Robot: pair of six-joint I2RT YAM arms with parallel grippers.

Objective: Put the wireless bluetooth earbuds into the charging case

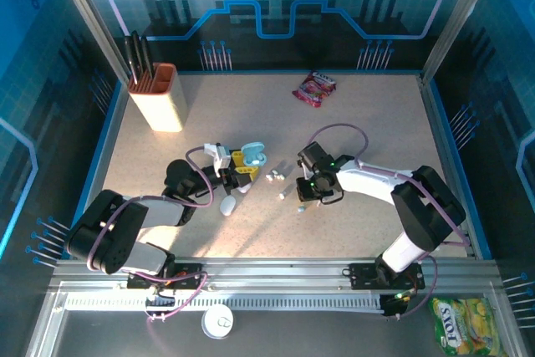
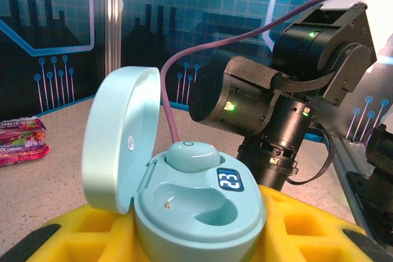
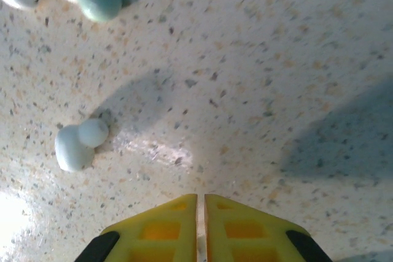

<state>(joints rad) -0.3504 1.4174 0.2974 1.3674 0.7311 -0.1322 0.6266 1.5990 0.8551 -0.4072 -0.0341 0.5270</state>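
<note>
The left pincer (image 1: 241, 171) grips an open light-blue pebble-shaped charging case (image 2: 196, 207). The right pincer (image 3: 201, 222) – almost closed, whether it holds anything I cannot tell – hangs near a tiny light-blue plastic earbud (image 3: 77, 145) on the tabletop (image 3: 276, 90).

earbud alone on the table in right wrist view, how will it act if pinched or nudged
The earbud looks tiny and glossy, so it is probably light and may squirt out of a pinch. Its rounded body and tip suggest it could roll or skid on the table.
</note>
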